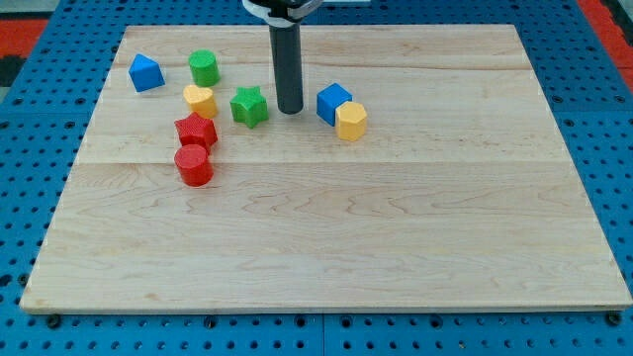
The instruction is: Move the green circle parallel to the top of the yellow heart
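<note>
The green circle [205, 67] stands near the view's top left of the wooden board. The yellow heart [199, 100] lies just below it, a small gap between them. My tip [290, 109] is down on the board to the right of both, between the green star [249, 106] and the blue cube [333, 102]. The tip touches no block. It is well right of the green circle and a little lower in the view.
A blue block [145, 72] sits left of the green circle. A red star [196, 130] and a red cylinder [194, 164] lie below the yellow heart. A yellow hexagon [351, 121] touches the blue cube. The board [346, 237] rests on a blue pegboard.
</note>
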Available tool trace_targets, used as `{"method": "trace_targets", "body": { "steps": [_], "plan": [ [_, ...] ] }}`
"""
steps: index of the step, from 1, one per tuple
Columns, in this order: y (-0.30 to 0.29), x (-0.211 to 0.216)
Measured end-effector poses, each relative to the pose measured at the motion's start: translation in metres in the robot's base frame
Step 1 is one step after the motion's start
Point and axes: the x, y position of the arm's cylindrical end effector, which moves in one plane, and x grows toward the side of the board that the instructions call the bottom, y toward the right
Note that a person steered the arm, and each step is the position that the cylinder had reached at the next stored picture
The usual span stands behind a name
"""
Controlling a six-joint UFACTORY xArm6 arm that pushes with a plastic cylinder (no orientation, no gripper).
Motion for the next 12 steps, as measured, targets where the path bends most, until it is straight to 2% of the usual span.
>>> {"method": "trace_targets", "body": {
  "steps": [1, 2, 3, 4, 8, 10, 12],
  "plan": [
    [0.001, -0.039],
    [-0.003, -0.099],
    [-0.061, -0.113],
    [-0.113, -0.107],
    [-0.156, -0.100],
    [-0.165, -0.093],
    [-0.155, -0.049]
  ]
}}
